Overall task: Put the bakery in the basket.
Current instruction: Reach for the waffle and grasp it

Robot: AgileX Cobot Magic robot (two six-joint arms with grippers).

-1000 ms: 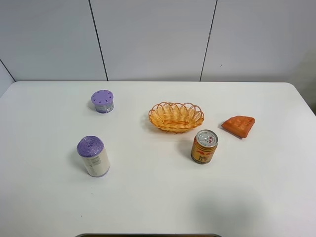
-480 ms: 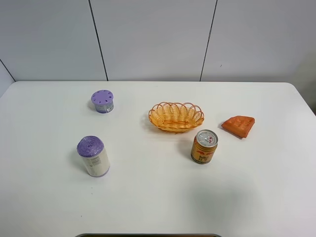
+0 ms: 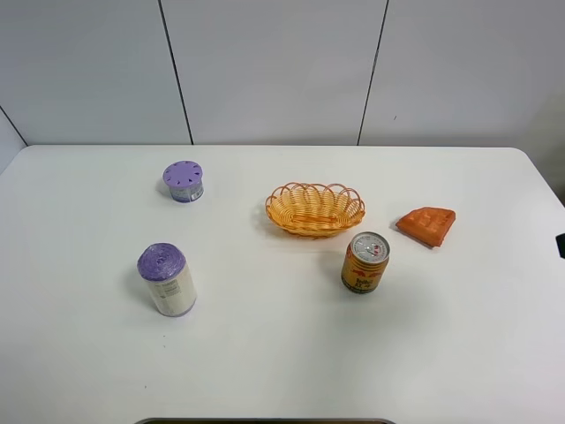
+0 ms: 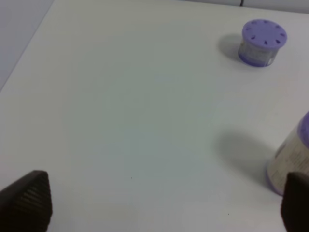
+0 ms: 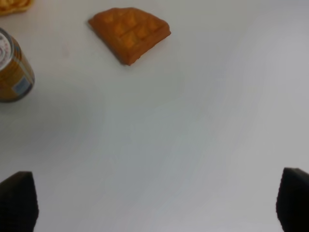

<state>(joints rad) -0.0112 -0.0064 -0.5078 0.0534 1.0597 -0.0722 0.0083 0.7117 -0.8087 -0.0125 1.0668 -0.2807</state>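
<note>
The bakery, an orange-brown waffle wedge (image 3: 426,224), lies flat on the white table to the right of the basket (image 3: 315,208), an empty oval wicker basket near the table's middle. In the right wrist view the waffle (image 5: 129,31) lies ahead of my right gripper (image 5: 154,208), which is open, empty and well short of it. A sliver of the basket (image 5: 14,5) shows at that view's corner. My left gripper (image 4: 159,212) is open and empty over the table's left side, far from both. A dark bit of the right arm (image 3: 561,246) shows at the right edge.
A gold-red drink can (image 3: 365,262) stands upright just in front of the basket, left of the waffle; it also shows in the right wrist view (image 5: 12,67). A low purple-lidded jar (image 3: 183,181) and a purple-topped white cylinder (image 3: 166,279) stand on the left.
A dark bit of the right arm has come into the exterior view at the right edge. No object on the table has moved.
</note>
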